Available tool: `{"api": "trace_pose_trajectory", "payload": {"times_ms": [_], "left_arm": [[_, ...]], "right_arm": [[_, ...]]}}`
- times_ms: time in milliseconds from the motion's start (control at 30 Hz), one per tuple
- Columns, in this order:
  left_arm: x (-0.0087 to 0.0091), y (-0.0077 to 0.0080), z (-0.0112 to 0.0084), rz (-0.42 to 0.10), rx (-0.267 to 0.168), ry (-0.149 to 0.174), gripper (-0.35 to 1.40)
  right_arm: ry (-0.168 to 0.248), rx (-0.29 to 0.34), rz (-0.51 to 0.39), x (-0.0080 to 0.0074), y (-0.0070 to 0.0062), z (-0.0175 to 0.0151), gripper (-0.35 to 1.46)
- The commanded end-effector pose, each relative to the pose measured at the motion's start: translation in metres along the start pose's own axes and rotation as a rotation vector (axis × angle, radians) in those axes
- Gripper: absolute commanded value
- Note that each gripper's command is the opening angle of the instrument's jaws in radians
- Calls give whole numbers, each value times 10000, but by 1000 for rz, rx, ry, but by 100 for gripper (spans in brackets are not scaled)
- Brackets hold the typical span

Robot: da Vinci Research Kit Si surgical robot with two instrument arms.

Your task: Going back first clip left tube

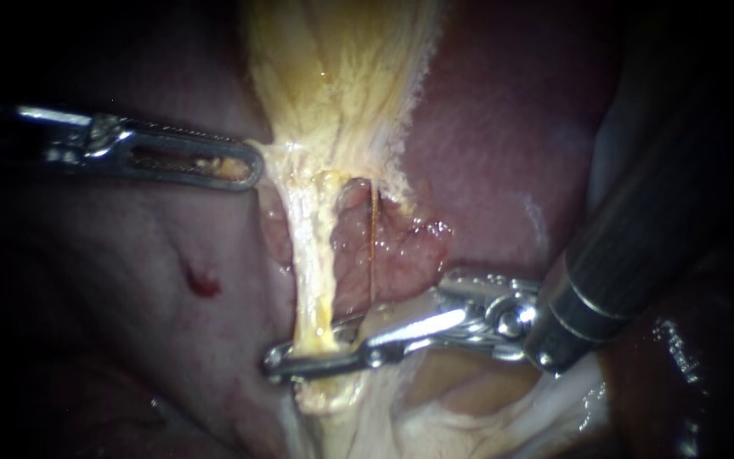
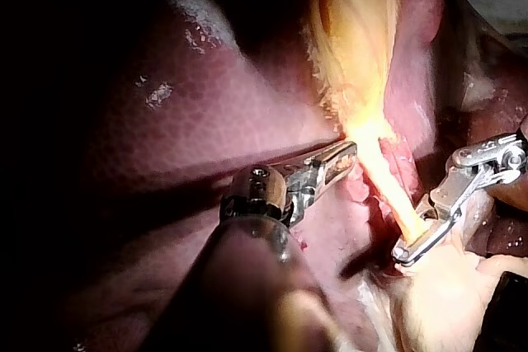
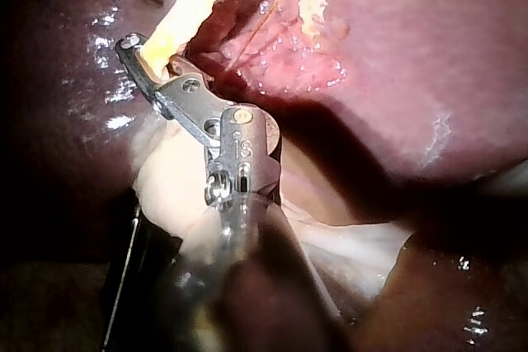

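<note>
The left tube (image 1: 312,255) is a pale yellow strand that runs down from the gallbladder (image 1: 341,76). My right instrument (image 1: 299,355) comes in from the right, with one jaw in front of this tube and one behind it, low down, pinching it. In the right wrist view the same jaws (image 3: 140,55) lie against the yellow strand (image 3: 177,18). My left instrument (image 1: 252,166) holds the yellow tissue at the gallbladder's lower left edge, jaws together. It also shows in the left wrist view (image 2: 346,154). No clip shows.
Dark red liver (image 1: 129,280) lies left of the tube, with a small bleeding spot (image 1: 201,280). Raw pink tissue (image 1: 392,242) with a thin brown strand (image 1: 373,246) sits right of the tube. White fatty tissue (image 1: 469,408) bulges under the right instrument's shaft (image 1: 639,229).
</note>
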Motion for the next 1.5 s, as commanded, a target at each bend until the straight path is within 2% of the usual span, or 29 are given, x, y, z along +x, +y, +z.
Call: {"api": "trace_pose_trajectory", "payload": {"times_ms": [33, 200, 267, 433, 567, 733, 1033, 1500], "left_arm": [[0, 0, 0, 0, 0, 0, -35], [0, 0, 0, 0, 0, 0, -35], [0, 0, 0, 0, 0, 0, -35], [0, 0, 0, 0, 0, 0, -35], [1, 0, 0, 0, 0, 0, -35], [1, 0, 0, 0, 0, 0, -35], [1, 1, 0, 1, -1, 0, -35], [2, 0, 1, 1, -4, -2, -35]], "right_arm": [[-1, 0, 0, 0, 0, 0, -35], [4, 4, 0, 0, 0, 0, -35], [17, 15, -2, -1, 0, -1, -35], [80, 34, -6, -1, 1, 2, 23], [109, 7, -5, 1, 2, 3, 39], [129, -21, -15, 2, 3, 5, 46], [152, -64, -93, 5, 9, 6, 49], [177, -138, -273, 3, 38, -9, 50]]}}
